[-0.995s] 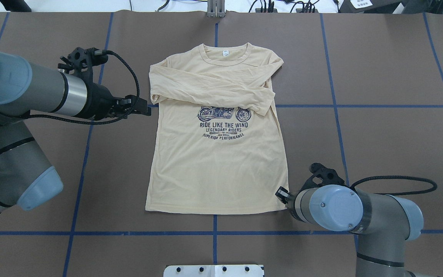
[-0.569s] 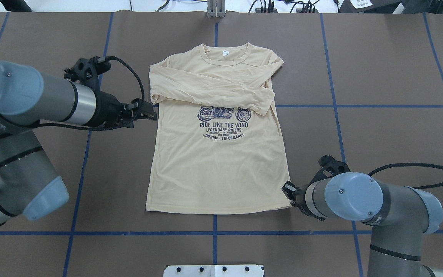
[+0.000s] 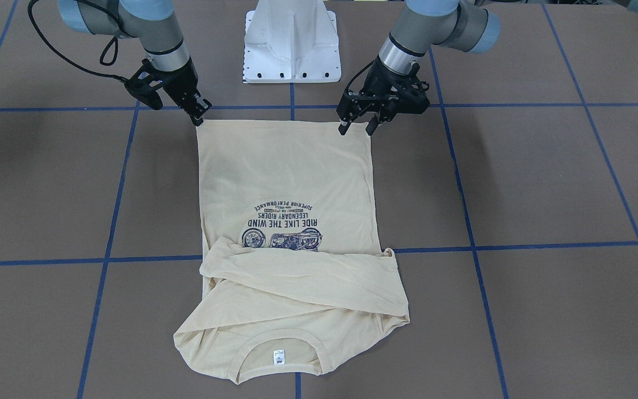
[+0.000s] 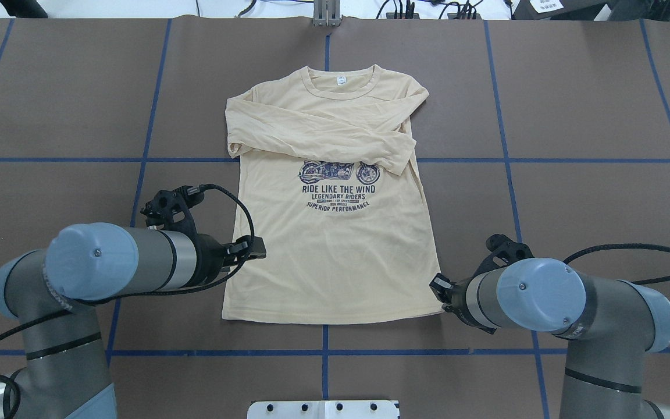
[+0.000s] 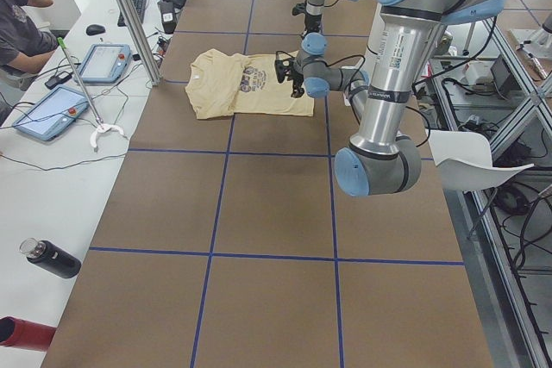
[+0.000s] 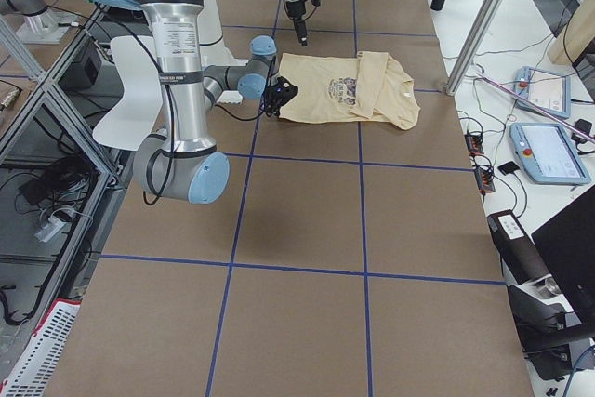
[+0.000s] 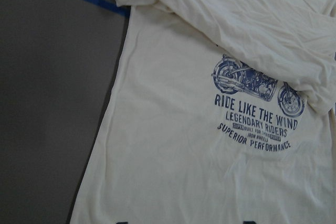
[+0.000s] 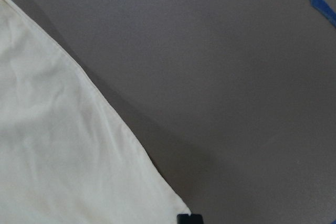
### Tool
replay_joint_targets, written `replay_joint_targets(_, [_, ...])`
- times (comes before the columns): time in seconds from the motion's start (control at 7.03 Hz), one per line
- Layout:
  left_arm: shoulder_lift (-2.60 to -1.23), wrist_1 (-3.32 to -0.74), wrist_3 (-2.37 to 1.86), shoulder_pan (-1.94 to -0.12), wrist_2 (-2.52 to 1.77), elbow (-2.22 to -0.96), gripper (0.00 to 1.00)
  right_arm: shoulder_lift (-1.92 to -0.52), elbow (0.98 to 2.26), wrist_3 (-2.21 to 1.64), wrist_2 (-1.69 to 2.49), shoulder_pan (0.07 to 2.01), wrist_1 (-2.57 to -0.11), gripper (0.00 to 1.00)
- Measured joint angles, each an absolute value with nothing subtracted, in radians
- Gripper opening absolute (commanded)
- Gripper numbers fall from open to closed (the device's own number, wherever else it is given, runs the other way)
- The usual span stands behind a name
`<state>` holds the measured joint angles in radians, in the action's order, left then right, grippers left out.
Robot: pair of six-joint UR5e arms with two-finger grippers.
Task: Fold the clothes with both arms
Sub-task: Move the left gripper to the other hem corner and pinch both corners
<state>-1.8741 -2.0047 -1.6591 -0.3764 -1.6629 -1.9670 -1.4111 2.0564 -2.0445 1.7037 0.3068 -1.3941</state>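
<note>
2 t-shirt (image 3: pixel 286 172) hem corners lie by left pincer (image 3: pixel 356 132) and right pincer (image 3: pixel 201 114).

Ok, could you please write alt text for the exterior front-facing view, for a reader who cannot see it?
A cream long-sleeved T-shirt lies flat on a brown table, sleeves folded across its chest, hem toward the robot. The left gripper, jaws apart, is poised at one hem corner; the right gripper is at the other.
</note>
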Motion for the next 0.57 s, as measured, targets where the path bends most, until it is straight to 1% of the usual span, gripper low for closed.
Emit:
replay_joint_targets(0.28, [-1.841, -1.927, -1.666, -0.323, -1.626, -1.999, 0.75, -1.408, 2.056, -2.043, 1.704, 0.306, -1.393, 0.0])
replay_joint_targets(0.43, [-1.822, -1.919, -1.667, -0.301, -1.615, -2.001, 0.73, -1.408, 2.056, -2.043, 1.704, 0.306, -1.393, 0.0])
replay_joint_targets(0.57, [-1.812, -1.916, -1.67, -0.284, -1.61, -1.996, 0.72, -1.408, 2.056, -2.043, 1.704, 0.305, -1.393, 0.0])
